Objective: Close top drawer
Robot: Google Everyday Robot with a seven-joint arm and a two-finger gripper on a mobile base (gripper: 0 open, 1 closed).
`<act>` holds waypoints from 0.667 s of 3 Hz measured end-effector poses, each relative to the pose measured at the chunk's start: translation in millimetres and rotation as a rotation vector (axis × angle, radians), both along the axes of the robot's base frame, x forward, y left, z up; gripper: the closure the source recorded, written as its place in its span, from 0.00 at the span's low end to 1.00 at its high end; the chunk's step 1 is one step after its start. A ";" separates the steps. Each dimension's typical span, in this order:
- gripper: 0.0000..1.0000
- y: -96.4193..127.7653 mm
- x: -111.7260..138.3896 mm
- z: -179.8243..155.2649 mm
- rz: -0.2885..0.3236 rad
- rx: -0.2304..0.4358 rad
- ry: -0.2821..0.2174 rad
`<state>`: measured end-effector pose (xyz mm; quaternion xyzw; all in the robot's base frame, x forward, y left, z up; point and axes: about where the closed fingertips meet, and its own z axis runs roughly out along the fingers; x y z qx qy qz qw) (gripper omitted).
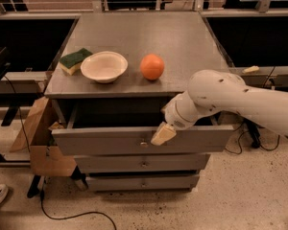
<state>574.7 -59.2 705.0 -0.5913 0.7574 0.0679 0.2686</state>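
Note:
The top drawer (pixel 101 140) of the grey cabinet stands pulled out, its long flat front panel well forward of the two drawers below. Its small metal knob (pixel 143 143) shows at the centre of the panel. My gripper (pixel 162 134) hangs from the white arm at the drawer's front, its tan tip against the panel's top edge just right of the knob. The drawer's inside is dark.
On the cabinet top (pixel 182 42) sit a green and yellow sponge (pixel 75 60), a white bowl (pixel 104 66) and an orange (pixel 152 66). A cardboard box (pixel 41 143) leans at the cabinet's left side. Cables lie on the speckled floor. Two shut drawers (pixel 144 164) sit below.

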 end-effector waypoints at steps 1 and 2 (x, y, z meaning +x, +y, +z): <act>0.00 -5.2 -6.5 14.0 -0.012 0.027 -0.035; 0.19 -19.0 -23.5 28.7 -0.033 0.057 -0.051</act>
